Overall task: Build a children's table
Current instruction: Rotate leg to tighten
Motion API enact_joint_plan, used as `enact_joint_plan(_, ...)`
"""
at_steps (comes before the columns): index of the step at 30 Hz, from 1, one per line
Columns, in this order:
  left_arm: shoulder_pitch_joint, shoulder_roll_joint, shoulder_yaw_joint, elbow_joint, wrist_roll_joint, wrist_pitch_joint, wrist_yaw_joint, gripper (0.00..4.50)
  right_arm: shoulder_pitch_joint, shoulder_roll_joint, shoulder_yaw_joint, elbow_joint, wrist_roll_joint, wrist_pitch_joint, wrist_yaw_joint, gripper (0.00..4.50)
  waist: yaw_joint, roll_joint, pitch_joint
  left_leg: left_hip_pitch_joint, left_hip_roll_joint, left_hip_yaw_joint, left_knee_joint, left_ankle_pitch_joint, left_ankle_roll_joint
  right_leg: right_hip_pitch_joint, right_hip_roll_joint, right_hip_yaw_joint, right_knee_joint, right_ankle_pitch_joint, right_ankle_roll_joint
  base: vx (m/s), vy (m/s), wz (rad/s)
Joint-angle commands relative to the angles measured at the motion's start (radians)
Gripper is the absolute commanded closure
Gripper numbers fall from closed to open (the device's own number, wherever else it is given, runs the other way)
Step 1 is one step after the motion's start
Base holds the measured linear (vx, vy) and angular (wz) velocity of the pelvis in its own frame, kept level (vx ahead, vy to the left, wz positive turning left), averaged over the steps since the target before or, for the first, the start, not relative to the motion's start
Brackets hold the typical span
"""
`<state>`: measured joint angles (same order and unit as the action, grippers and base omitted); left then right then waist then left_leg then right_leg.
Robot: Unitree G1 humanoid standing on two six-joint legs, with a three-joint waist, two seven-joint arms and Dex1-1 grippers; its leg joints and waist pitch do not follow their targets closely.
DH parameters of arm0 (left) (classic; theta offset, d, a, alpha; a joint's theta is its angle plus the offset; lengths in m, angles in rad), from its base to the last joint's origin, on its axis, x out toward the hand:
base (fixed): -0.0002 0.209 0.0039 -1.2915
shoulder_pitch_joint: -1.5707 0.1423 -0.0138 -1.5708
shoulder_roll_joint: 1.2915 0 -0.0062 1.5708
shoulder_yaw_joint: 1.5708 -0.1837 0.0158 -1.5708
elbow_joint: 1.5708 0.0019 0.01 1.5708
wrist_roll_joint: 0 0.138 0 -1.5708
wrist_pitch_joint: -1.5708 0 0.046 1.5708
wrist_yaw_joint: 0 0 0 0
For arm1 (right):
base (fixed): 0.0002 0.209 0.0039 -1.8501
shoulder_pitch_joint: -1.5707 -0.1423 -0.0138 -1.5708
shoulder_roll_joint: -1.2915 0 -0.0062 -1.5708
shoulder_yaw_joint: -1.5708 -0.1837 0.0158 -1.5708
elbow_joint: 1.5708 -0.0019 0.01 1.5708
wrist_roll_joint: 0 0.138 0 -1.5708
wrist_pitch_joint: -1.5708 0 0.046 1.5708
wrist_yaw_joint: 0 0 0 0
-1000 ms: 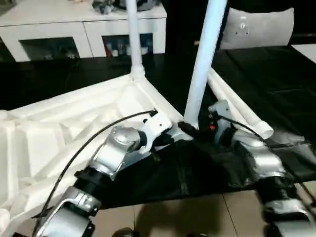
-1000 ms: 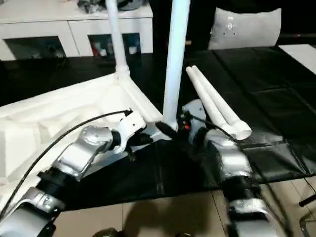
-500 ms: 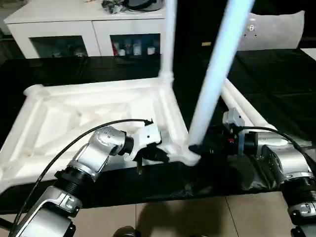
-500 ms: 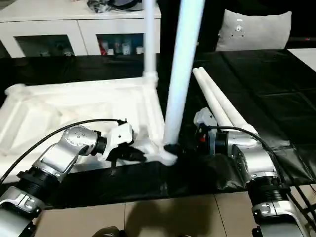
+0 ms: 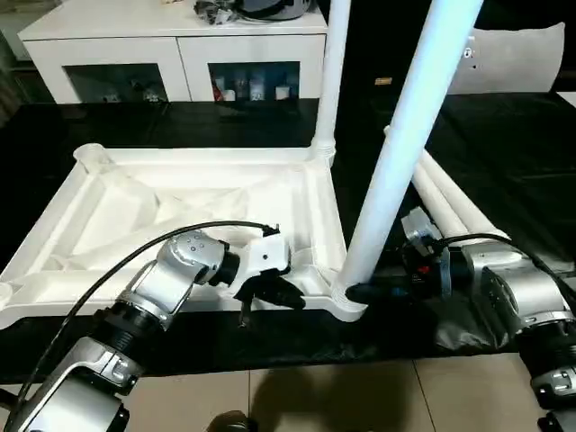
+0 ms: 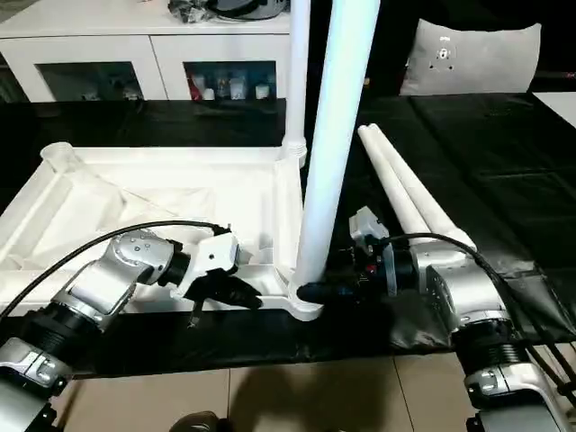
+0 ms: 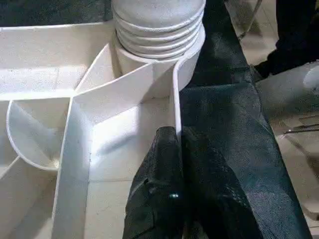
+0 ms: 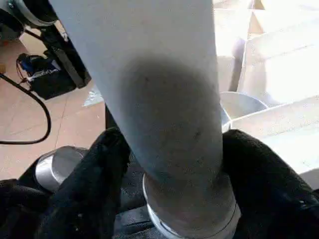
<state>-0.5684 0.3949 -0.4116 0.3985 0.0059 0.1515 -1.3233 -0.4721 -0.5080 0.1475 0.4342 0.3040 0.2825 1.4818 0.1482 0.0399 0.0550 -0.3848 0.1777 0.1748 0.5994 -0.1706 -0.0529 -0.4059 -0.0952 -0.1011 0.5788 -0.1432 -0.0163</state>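
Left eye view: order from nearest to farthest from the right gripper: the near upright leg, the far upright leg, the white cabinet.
1. Near upright leg, between the right gripper fingers.
2. Far upright leg, at the tabletop's far corner.
3. White cabinet, beyond the work table.

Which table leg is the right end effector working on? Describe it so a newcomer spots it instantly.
Find the white tabletop lying underside up on the black-covered work table. At its near right corner a leg stands in the socket, the right end effector around its base. A second upright leg stands farther back; two loose legs lie flat.
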Motion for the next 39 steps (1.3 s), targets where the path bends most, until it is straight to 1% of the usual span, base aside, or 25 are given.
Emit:
enact_joint_plan(1, -0.044, -0.005, -0.013, -0.018, -0.014, -0.025, -0.028, 4.5, -0.012, 0.0, 0.009, -0.019, 0.012, 0.009, 0.022, 1.72, -0.004, -0.02, -0.075, 0.02, 0.06, -0.015, -0.074, -0.239, 0.073, 0.047, -0.07, 0.049, -0.063, -0.368, -0.183, 0.0, 0.0, 0.0)
enact_joint_plan(6, -0.042, -0.022, -0.005, -0.011, -0.013, -0.004, 0.005, 4.5, 0.007, 0.015, 0.002, -0.053, 0.033, 0.054, 0.009, 2.23, -0.003, -0.019, -0.076, 0.02, 0.059, -0.015, -0.074, -0.237, 0.071, 0.048, -0.069, 0.048, -0.062, -0.365, -0.183, 0.0, 0.0, 0.0)
enact_joint_plan(9, -0.038, -0.035, 0.002, -0.009, -0.008, 0.012, 0.035, 4.5, 0.019, 0.025, -0.002, -0.076, 0.047, 0.078, -0.008, 2.32, -0.002, -0.02, -0.076, 0.02, 0.06, -0.016, -0.075, -0.236, 0.069, 0.048, -0.07, 0.049, -0.063, -0.369, -0.18, 0.0, 0.0, 0.0)
enact_joint_plan(10, -0.04, -0.042, 0.007, -0.006, -0.005, 0.022, 0.053, 4.5, 0.02, 0.032, -0.001, -0.078, 0.042, 0.083, -0.032, 2.33, -0.003, -0.021, -0.075, 0.021, 0.058, -0.015, -0.074, -0.244, 0.067, 0.047, -0.07, 0.048, -0.065, -0.383, -0.177, 0.0, 0.0, 0.0)
enact_joint_plan(11, -0.048, -0.086, 0.036, 0.004, 0.01, 0.096, 0.163, 4.5, 0.017, 0.08, -0.002, -0.072, -0.008, 0.094, -0.179, 2.33, -0.004, -0.016, -0.074, 0.022, 0.059, -0.015, -0.075, -0.246, 0.064, 0.045, -0.07, 0.05, -0.064, -0.387, -0.177, 0.0, 0.0, 0.0)
enact_joint_plan(12, -0.055, -0.121, 0.061, 0.011, 0.018, 0.158, 0.249, 4.5, 0.01, 0.12, -0.003, -0.058, -0.055, 0.09, -0.299, 2.35, -0.011, -0.015, -0.068, 0.023, 0.058, -0.015, -0.077, -0.264, 0.046, 0.04, -0.066, 0.049, -0.069, -0.41, -0.172, 0.0, 0.0, 0.0)
enact_joint_plan(13, -0.06, -0.147, 0.079, 0.013, 0.02, 0.199, 0.305, 4.5, -0.004, 0.156, -0.011, -0.033, -0.086, 0.098, -0.403, 2.37, -0.02, -0.017, -0.067, 0.025, 0.055, -0.02, -0.079, -0.282, 0.018, 0.043, -0.07, 0.045, -0.071, -0.456, -0.16, 0.0, 0.0, 0.0)
enact_joint_plan(14, -0.063, -0.166, 0.092, 0.012, 0.021, 0.234, 0.344, 4.5, -0.022, 0.19, -0.027, -0.004, -0.102, 0.124, -0.494, 2.4, -0.023, -0.018, -0.067, 0.026, 0.05, -0.021, -0.079, -0.293, 0.011, 0.043, -0.071, 0.041, -0.077, -0.493, -0.147, 0.0, 0.0, 0.0)
enact_joint_plan(15, -0.063, -0.168, 0.093, 0.012, 0.021, 0.237, 0.347, 4.5, -0.024, 0.193, -0.028, -0.001, -0.103, 0.127, -0.503, 2.43, -0.034, -0.021, -0.066, 0.023, 0.046, -0.025, -0.079, -0.306, 0.004, 0.048, -0.073, 0.037, -0.082, -0.541, -0.122, 0.0, 0.0, 0.0)
enact_joint_plan(16, -0.066, -0.183, 0.101, 0.011, 0.024, 0.263, 0.376, 4.5, -0.038, 0.217, -0.042, 0.019, -0.113, 0.151, -0.569, 2.43, -0.046, -0.015, -0.065, 0.021, 0.045, -0.028, -0.08, -0.322, 0.003, 0.049, -0.071, 0.034, -0.088, -0.558, -0.103, 0.0, 0.0, 0.0)
enact_joint_plan(17, -0.074, -0.214, 0.114, 0.012, 0.032, 0.31, 0.438, 4.5, -0.062, 0.258, -0.061, 0.05, -0.129, 0.182, -0.67, 2.47, -0.05, -0.015, -0.067, 0.025, 0.045, -0.027, -0.079, -0.33, 0.005, 0.045, -0.07, 0.034, -0.09, -0.556, -0.101, 0.0, 0.0, 0.0)
enact_joint_plan(18, -0.083, -0.249, 0.13, 0.019, 0.041, 0.353, 0.507, 4.5, -0.083, 0.298, -0.075, 0.073, -0.143, 0.2, -0.755, 2.48, -0.063, -0.012, -0.066, 0.025, 0.044, -0.028, -0.079, -0.338, 0.004, 0.043, -0.068, 0.034, -0.089, -0.539, -0.109, 0.0, 0.0, 0.0)
enact_joint_plan(19, -0.085, -0.254, 0.133, 0.021, 0.043, 0.355, 0.518, 4.5, -0.086, 0.303, -0.076, 0.077, -0.145, 0.197, -0.765, 2.48, -0.073, -0.015, -0.066, 0.023, 0.042, -0.029, -0.079, -0.343, 0.006, 0.046, -0.066, 0.032, -0.092, -0.538, -0.107, 0.0, 0.0, 0.0)
enact_joint_plan(20, -0.089, -0.264, 0.138, 0.027, 0.047, 0.359, 0.543, 4.5, -0.093, 0.313, -0.078, 0.088, -0.15, 0.193, -0.788, 2.48, -0.073, -0.015, -0.068, 0.027, 0.041, -0.026, -0.076, -0.346, 0.009, 0.042, -0.066, 0.032, -0.094, -0.539, -0.104, 0.0, 0.0, 0.0)
enact_joint_plan(22, -0.109, -0.318, 0.16, 0.05, 0.057, 0.362, 0.633, 4.5, -0.115, 0.355, -0.085, 0.144, -0.167, 0.119, -0.849, 2.48, -0.076, -0.017, -0.069, 0.025, 0.036, -0.022, -0.073, -0.329, 0.03, 0.042, -0.067, 0.033, -0.099, -0.535, -0.102, 0.0, 0.0, 0.0)
enact_joint_plan(23, -0.111, -0.324, 0.162, 0.051, 0.06, 0.362, 0.641, 4.5, -0.115, 0.359, -0.086, 0.147, -0.169, 0.108, -0.849, 2.48, -0.076, -0.016, -0.068, 0.027, 0.037, -0.021, -0.072, -0.328, 0.033, 0.04, -0.067, 0.033, -0.101, -0.535, -0.101, 0.0, 0.0, 0.0)
enact_joint_plan(24, -0.113, -0.33, 0.158, 0.048, 0.067, 0.355, 0.642, 4.5, -0.112, 0.368, -0.095, 0.148, -0.164, 0.08, -0.848, 1.95, -0.074, -0.018, -0.07, 0.025, 0.037, -0.02, -0.072, -0.313, 0.041, 0.042, -0.065, 0.034, -0.1, -0.521, -0.1, 0.0, 0.0, 0.0)
enact_joint_plan(27, -0.109, -0.325, 0.139, 0.028, 0.076, 0.354, 0.63, 4.5, -0.101, 0.373, -0.11, 0.134, -0.147, 0.067, -0.836, 1.76, -0.069, -0.017, -0.073, 0.017, 0.042, -0.022, -0.077, -0.278, 0.057, 0.047, -0.064, 0.038, -0.089, -0.45, -0.113, 0.0, 0.0, 0.0)
enact_joint_plan(30, -0.089, -0.28, 0.093, 0.006, 0.096, 0.316, 0.587, 4.5, -0.07, 0.325, -0.112, 0.099, -0.139, 0.019, -0.76, 1.44, -0.062, -0.011, -0.076, 0.016, 0.046, -0.021, -0.078, -0.264, 0.061, 0.05, -0.065, 0.041, -0.081, -0.387, -0.136, 0.0, 0.0, 0.0)
enact_joint_plan(32, -0.083, -0.262, 0.083, 0.005, 0.096, 0.297, 0.565, 4.5, -0.061, 0.298, -0.115, 0.086, -0.127, -0.003, -0.717, 1.3, -0.055, -0.013, -0.078, 0.016, 0.047, -0.02, -0.076, -0.251, 0.069, 0.051, -0.065, 0.043, -0.076, -0.351, -0.145, 0.0, 0.0, 0.0)
enact_joint_plan(33, -0.083, -0.262, 0.083, 0.005, 0.096, 0.297, 0.565, 4.5, -0.061, 0.298, -0.115, 0.086, -0.127, -0.003, -0.717, 1.2, -0.054, -0.008, -0.077, 0.015, 0.048, -0.019, -0.077, -0.247, 0.072, 0.051, -0.063, 0.044, -0.073, -0.326, -0.157, 0.0, 0.0, 0.0)
enact_joint_plan(34, -0.079, -0.246, 0.076, 0.007, 0.099, 0.283, 0.548, 4.5, -0.054, 0.274, -0.119, 0.074, -0.115, -0.018, -0.678, 1.09, -0.053, -0.01, -0.076, 0.015, 0.048, -0.019, -0.077, -0.253, 0.072, 0.053, -0.063, 0.043, -0.073, -0.324, -0.165, 0.0, 0.0, 0.0)
enact_joint_plan(35, -0.077, -0.222, 0.066, 0.013, 0.104, 0.259, 0.523, 4.5, -0.049, 0.241, -0.127, 0.058, -0.1, -0.021, -0.631, 1.0, -0.05, -0.004, -0.076, 0.016, 0.047, -0.02, -0.077, -0.26, 0.069, 0.053, -0.064, 0.042, -0.073, -0.329, -0.165, 0.0, 0.0, 0.0)
enact_joint_plan(36, -0.075, -0.204, 0.057, 0.017, 0.106, 0.229, 0.494, 4.5, -0.046, 0.214, -0.13, 0.05, -0.094, -0.024, -0.594, 0.95, -0.052, -0.009, -0.075, 0.018, 0.048, -0.019, -0.077, -0.274, 0.072, 0.053, -0.063, 0.042, -0.076, -0.341, -0.163, 0.0, 0.0, 0.0)
enact_joint_plan(39, -0.069, -0.157, 0.034, 0.018, 0.105, 0.166, 0.412, 4.5, -0.032, 0.146, -0.128, 0.018, -0.072, -0.011, -0.48, 0.71, -0.044, -0.008, -0.074, 0.018, 0.05, -0.02, -0.077, -0.276, 0.071, 0.053, -0.064, 0.043, -0.076, -0.351, -0.162, 0.0, 0.0, 0.0)
